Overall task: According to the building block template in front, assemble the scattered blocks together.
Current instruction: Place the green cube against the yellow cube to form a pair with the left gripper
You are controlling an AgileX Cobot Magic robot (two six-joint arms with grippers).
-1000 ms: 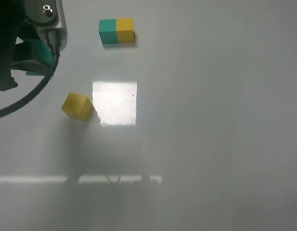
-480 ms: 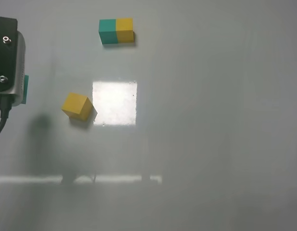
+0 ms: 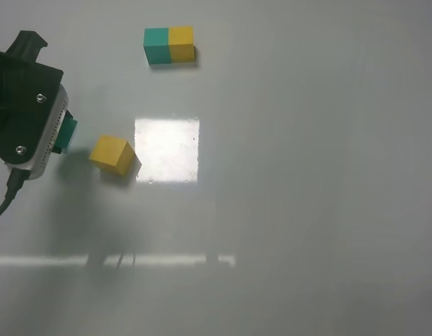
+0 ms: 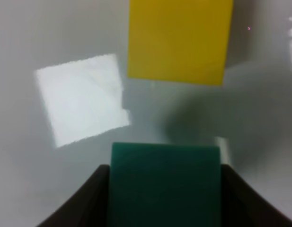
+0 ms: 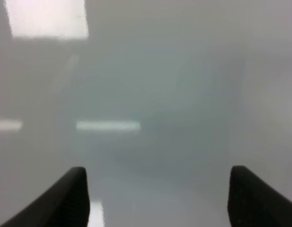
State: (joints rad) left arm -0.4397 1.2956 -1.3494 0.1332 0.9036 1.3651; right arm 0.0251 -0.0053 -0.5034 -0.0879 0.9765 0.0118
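Glossy grey bench (image 3: 307,210) | left gripper (image 4: 164,198) clenched on teal cube (image 3: 67,133), near left edge | yellow cube (image 3: 112,154) just beside it, to its right, apart | template (image 3: 169,45) toward far edge | right gripper (image 5: 157,198) spread, empty.

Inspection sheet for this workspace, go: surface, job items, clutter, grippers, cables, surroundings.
Surface: pale grey glossy table, one bright square glare patch.
Job's things: template bar, teal and yellow, lies near the top of the exterior view; yellow cube loose beside the glare patch, turned askew to the template bar; teal cube held close to it, not touching.
Clutter: nothing seen.
Grippers: left gripper shut on the teal cube; right gripper open, empty.
Cables: black cable hangs from the left wrist.
Surroundings: nothing seen.
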